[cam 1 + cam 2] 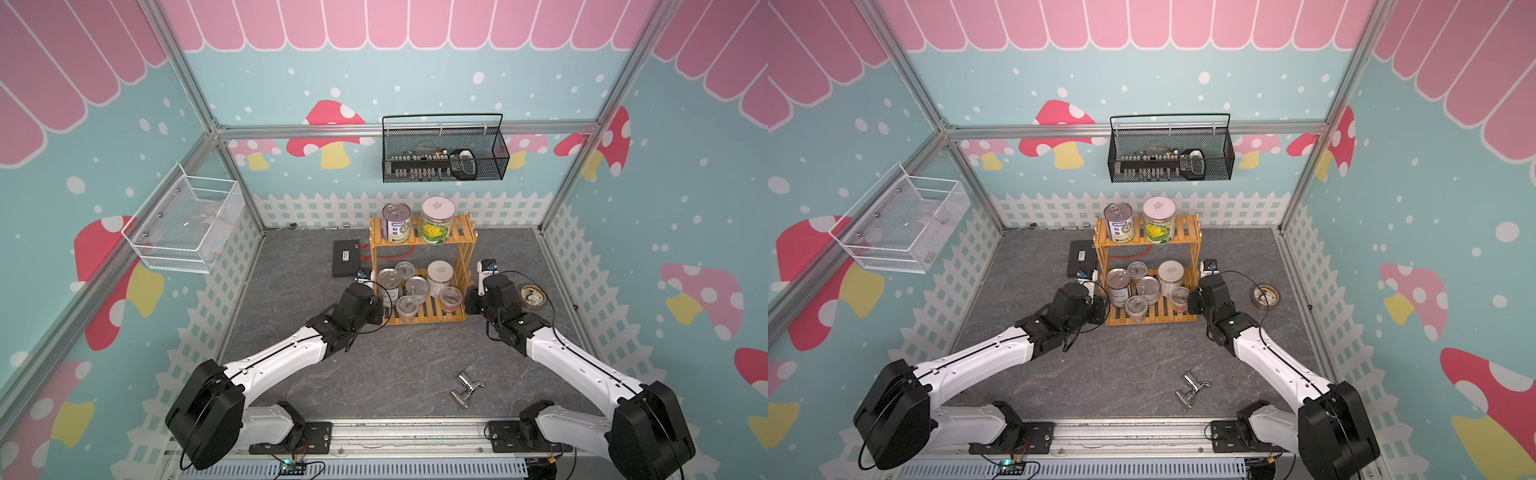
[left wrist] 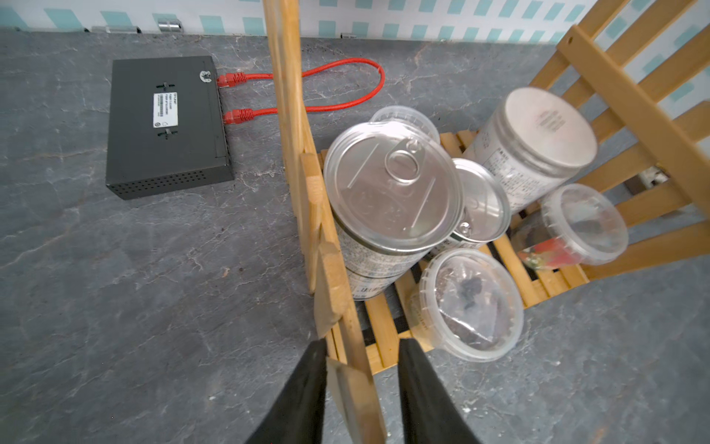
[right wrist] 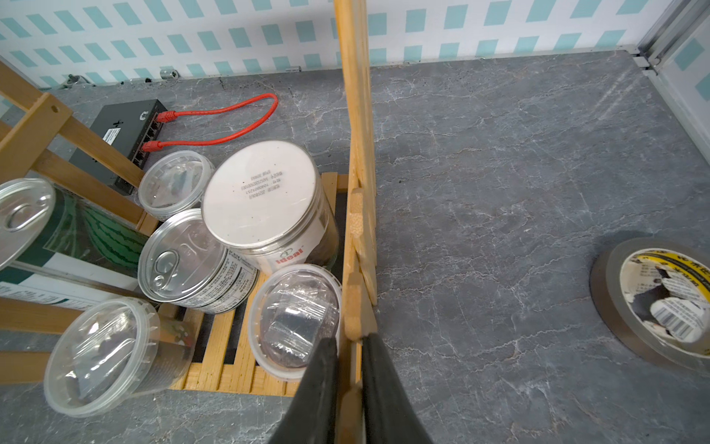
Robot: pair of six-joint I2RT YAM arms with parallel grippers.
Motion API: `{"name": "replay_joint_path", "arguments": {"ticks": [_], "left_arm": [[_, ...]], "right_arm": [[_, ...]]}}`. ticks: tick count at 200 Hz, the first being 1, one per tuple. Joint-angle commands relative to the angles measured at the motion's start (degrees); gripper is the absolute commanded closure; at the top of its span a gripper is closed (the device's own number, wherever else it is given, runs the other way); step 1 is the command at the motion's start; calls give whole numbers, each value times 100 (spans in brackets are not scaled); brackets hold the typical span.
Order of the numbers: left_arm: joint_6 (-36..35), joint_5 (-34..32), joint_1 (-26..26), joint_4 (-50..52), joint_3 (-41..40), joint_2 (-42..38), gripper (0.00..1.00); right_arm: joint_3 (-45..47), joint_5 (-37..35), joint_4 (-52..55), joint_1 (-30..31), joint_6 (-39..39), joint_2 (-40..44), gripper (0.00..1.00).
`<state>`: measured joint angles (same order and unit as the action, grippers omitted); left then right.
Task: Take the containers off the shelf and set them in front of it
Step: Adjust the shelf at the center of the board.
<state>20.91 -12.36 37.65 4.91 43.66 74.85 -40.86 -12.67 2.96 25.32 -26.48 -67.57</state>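
The yellow wooden shelf (image 1: pixel 463 228) stands at the back middle of the table in both top views. Its top tier holds a purple-labelled tin (image 1: pixel 396 222) and a white-lidded jar (image 1: pixel 437 220). The lower tier is crowded with two silver tins (image 2: pixel 392 184), a white-lidded canister (image 3: pixel 261 192) and three clear cups (image 2: pixel 470 303). My left gripper (image 2: pixel 361 346) is closed in on the slats of the shelf's left side. My right gripper (image 3: pixel 349 342) is shut on the right side's front post, next to a clear cup (image 3: pixel 296 311). Neither gripper holds a container.
A black switch box (image 1: pixel 345 257) with a red cable lies left of the shelf. A tape roll (image 1: pixel 532 296) lies right of my right wrist. A chrome faucet (image 1: pixel 465 386) lies on the front right of the table. Black (image 1: pixel 444 153) and white (image 1: pixel 187 224) wire baskets hang on the walls.
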Motion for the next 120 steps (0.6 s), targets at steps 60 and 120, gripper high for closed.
{"name": "replay_joint_path", "arguments": {"ticks": [60, 120], "left_arm": [[-148, -429, 41, 64, 357, 266, 92], [-450, -243, -374, -304, 495, 436, 93]], "right_arm": [[-145, -175, -282, 461, -287, -397, 92], [-489, -140, -577, 487, -340, -903, 92]]}}
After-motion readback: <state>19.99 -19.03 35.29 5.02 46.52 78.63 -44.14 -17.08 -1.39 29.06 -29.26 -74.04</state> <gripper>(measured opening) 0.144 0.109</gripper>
